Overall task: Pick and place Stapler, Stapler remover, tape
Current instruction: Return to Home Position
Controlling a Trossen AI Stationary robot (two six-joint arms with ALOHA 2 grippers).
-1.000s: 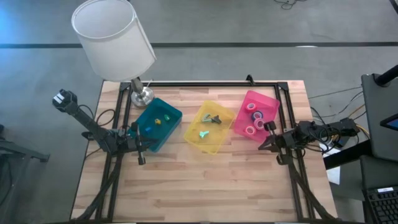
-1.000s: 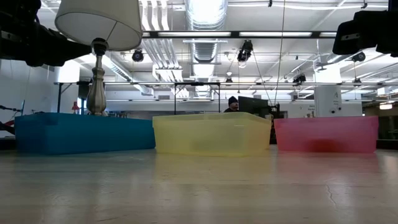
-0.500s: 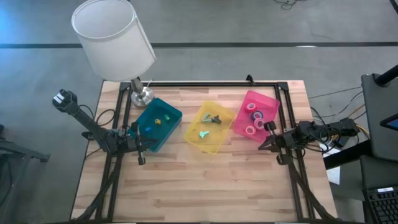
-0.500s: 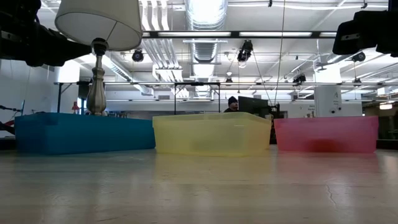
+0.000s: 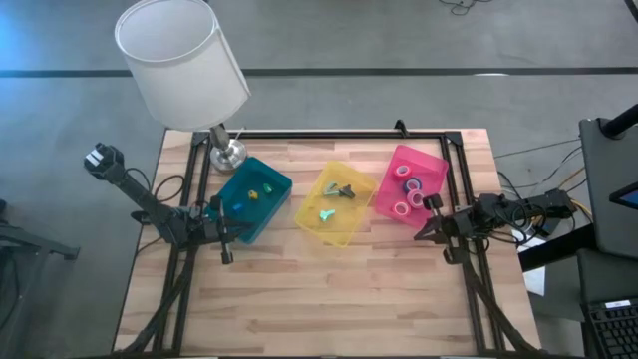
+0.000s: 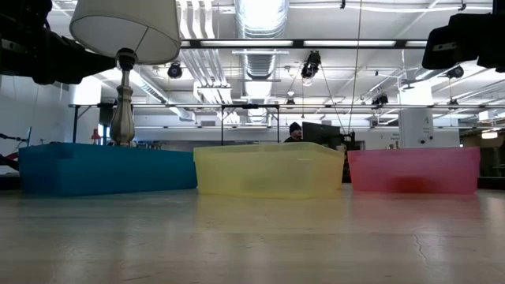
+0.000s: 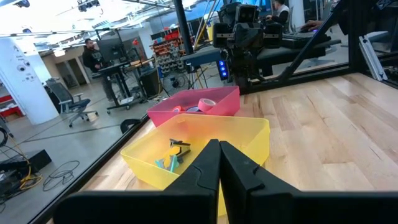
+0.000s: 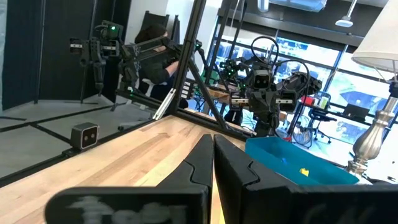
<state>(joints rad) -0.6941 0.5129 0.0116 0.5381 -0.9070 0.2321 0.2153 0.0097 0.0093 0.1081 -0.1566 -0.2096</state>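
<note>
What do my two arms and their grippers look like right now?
The left arm and right arm are dark, slim and jointed. The left gripper and right gripper each end in two black tapering fingers. Cables trail beside the right arm.

Tape, removers, staplers: all binned.
You'll find pink and purple tape rolls (image 5: 404,171) lying flat in the pink bin (image 5: 439,165), just beside the right gripper's (image 8: 212,138) pressed-together jaws. Teal and dark stapler removers (image 7: 174,155) lie in the yellow bin (image 7: 258,124) ahead of the left gripper's (image 7: 219,146) closed jaws. Yellow and green staplers (image 5: 261,190) sit in the blue bin (image 5: 282,185) beside those jaws.
</note>
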